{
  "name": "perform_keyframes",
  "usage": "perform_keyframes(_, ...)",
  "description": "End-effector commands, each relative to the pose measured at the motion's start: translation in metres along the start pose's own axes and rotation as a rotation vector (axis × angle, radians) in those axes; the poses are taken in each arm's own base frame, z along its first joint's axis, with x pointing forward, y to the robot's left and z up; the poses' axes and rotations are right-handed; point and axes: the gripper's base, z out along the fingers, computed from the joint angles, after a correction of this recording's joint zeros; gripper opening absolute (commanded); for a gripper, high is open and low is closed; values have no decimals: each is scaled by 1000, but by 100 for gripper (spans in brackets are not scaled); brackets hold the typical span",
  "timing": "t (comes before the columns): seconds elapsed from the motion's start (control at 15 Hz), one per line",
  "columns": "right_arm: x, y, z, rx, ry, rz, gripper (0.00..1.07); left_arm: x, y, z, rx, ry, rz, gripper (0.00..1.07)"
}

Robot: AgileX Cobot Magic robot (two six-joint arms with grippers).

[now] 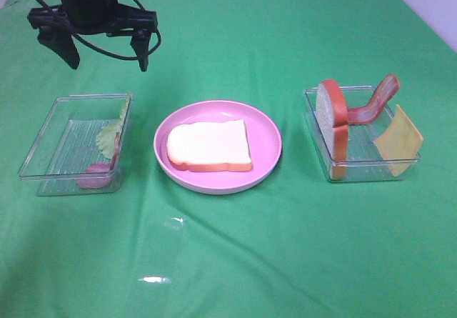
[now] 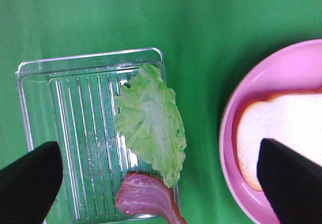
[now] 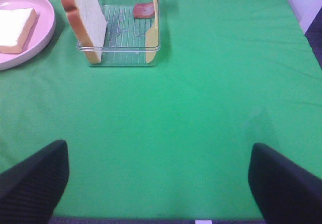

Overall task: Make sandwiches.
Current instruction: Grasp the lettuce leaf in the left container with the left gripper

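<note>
Bread slice flat on the pink plate at the middle of the desk, bare of filling. Probably lettuce leaf next: leaning in the left clear tray by its plate-side wall, bacon strip at its near end, long axis crosswise to the closing line. Framed below the left jaws, spread wide and empty. Likewise wide and empty the right jaws, well back from the right tray.

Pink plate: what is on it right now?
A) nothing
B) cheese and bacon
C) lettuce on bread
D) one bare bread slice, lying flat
D: a single bread slice lies flat on the pink plate with nothing on top; the lettuce sits in the left tray, the cheese in the right tray.
</note>
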Motion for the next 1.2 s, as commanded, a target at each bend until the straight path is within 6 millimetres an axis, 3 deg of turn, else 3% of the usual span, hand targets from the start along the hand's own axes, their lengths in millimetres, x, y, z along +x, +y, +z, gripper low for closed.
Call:
perform_keyframes(0.07, 2, 0, -2, 3, -27, -7, 94, 8, 0, 30, -29, 110, -41, 102)
perform_keyframes(0.27, 2, 0, -2, 3, -27, -7, 94, 10, -2, 61, -41, 143, -105, 102)
perform_keyframes(0.4, 2, 0, -2, 3, -27, -7, 94, 10, -2, 68, -43, 144, -122, 102)
perform_keyframes(0.93, 2, 0, -2, 3, -27, -7, 94, 13, -8, 76, 16, 182, -92, 100)
perform_keyframes(1.13, 2, 0, -2, 3, -27, -7, 94, 15, -6, 76, -5, 202, -88, 86)
perform_keyframes(1.2, 2, 0, -2, 3, -27, -7, 94, 15, -5, 76, -18, 206, -86, 71)
